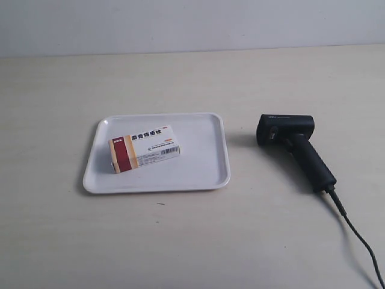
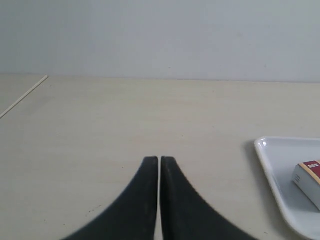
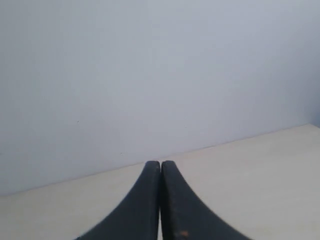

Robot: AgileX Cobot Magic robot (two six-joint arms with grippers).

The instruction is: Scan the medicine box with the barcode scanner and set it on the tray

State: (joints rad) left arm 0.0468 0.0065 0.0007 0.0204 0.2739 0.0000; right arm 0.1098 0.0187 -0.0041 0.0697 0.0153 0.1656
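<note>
While both tools sit empty, left tool [image 2: 159, 161] and right tool [image 3: 160, 164] w/ tips pressed together, medicine box [image 1: 144, 148] lies flat in tray [image 1: 207, 174]. Left wrist view shows box nearby, so left arm prob. nearer. Barcode scanner [image 1: 295, 147] rests on tabletop [image 1: 192, 241] beside tray, handle pointing away from it.

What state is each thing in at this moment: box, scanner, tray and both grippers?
medicine box: closed, lying flat on the tray, barcode side showing.
tray: flat on the table, holding only the box.
barcode scanner: lying on its side on the table beside the tray, unheld, cable attached.
left gripper: shut, empty, above the table.
right gripper: shut, empty.
</note>
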